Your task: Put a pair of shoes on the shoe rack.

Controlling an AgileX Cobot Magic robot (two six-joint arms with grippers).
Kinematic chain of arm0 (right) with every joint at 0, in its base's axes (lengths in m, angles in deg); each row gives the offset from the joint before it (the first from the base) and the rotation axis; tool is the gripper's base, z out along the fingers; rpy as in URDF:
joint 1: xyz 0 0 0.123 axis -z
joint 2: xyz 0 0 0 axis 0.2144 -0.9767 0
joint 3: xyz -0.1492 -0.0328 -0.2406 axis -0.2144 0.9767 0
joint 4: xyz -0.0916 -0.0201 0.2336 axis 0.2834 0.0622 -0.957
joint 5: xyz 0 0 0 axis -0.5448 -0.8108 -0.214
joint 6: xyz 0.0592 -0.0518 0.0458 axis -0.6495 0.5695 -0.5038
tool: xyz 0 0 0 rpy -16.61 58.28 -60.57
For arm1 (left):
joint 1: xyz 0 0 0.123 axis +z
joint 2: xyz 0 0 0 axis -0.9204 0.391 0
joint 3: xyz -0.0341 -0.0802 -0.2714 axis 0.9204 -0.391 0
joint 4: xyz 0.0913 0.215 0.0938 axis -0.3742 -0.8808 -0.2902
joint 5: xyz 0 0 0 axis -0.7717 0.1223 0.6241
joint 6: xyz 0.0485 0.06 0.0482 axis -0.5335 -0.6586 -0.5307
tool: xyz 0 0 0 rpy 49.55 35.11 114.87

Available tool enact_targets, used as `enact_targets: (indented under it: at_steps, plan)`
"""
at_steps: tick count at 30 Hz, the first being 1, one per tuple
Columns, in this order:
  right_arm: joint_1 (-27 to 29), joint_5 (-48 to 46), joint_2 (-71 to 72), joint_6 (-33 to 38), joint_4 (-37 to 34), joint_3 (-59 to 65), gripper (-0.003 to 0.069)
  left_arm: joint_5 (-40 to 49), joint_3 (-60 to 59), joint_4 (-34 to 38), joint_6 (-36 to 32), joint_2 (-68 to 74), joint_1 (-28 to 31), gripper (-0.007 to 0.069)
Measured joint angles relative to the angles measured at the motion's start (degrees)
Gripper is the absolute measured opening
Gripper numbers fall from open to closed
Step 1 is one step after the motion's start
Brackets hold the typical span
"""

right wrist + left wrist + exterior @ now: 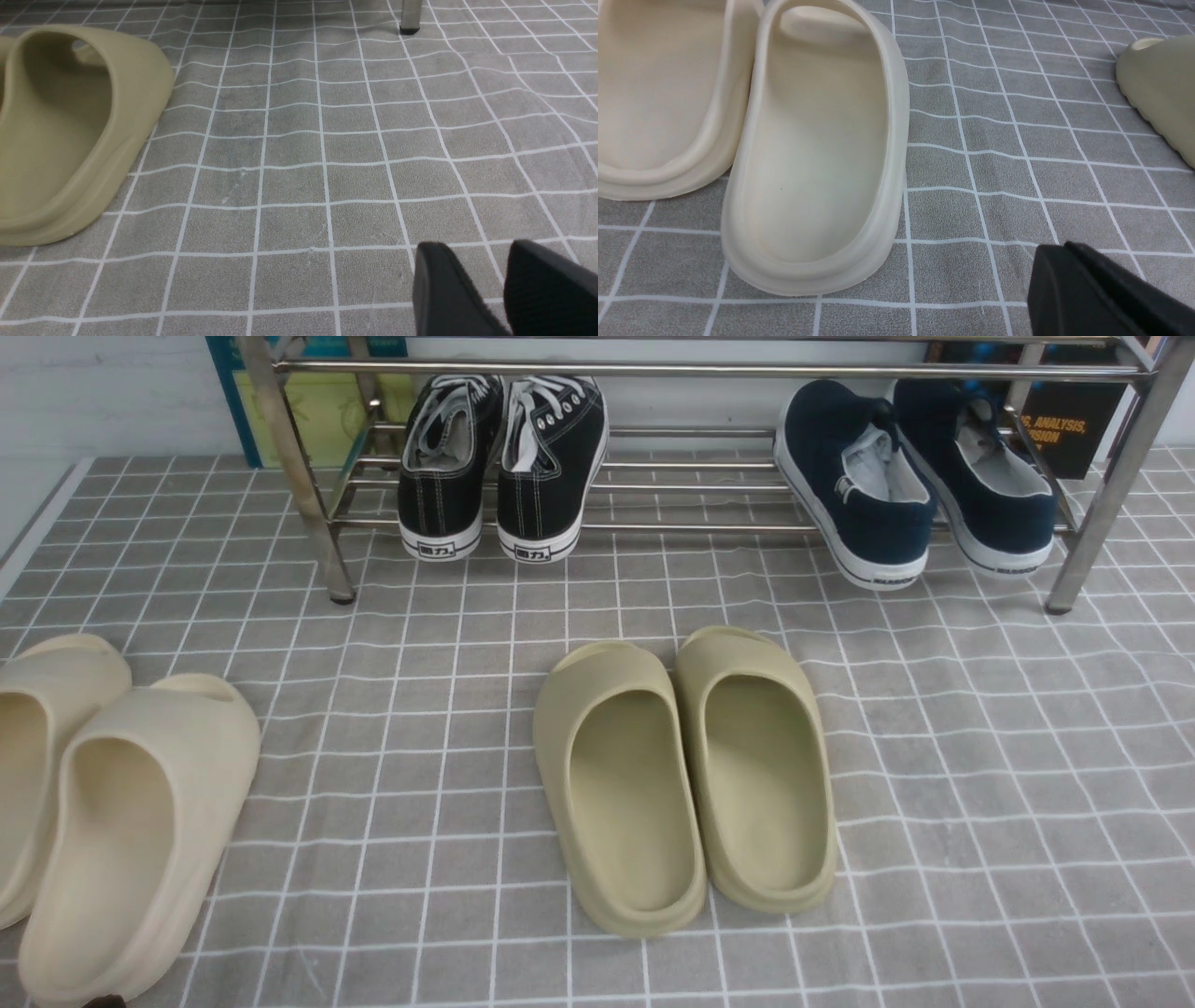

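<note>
Showing pair of shoes point(502, 467) racked: front view only.

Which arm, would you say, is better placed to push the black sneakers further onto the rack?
Left, probably. The black sneakers sit left of centre on the shoe rack, heels overhanging. The left gripper is by the beige slides on that side; the right gripper is past the olive slides.

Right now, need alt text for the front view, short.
A pair of black canvas lace-up sneakers sits on the left of a low chrome shoe rack, with navy slip-on shoes on its right. On the grey checked cloth in front lie olive foam slides at centre and beige foam slides at far left. Only a gripper tip shows, at the bottom left edge.
</note>
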Motion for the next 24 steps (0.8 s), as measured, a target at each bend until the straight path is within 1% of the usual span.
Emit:
enact_targets:
  at_steps: [24]
  plan:
    - [0.0,0.0,0.0,0.0,0.0,0.0,0.0239,0.0,0.0,0.0,0.0,0.0,0.0,0.0020]
